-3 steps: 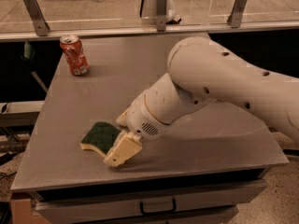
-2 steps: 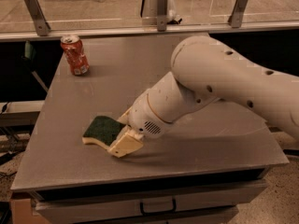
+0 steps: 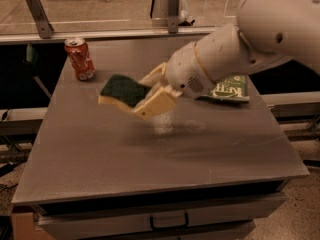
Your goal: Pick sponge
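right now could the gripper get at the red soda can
Probably not yet: the gripper, mid-table, is shut on the sponge, held above the table, so its jaws are full. Nothing stands between it and the red soda can.

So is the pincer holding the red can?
No, the pincer grips the sponge above the middle of the table, while the red can stands by itself near the back left corner.
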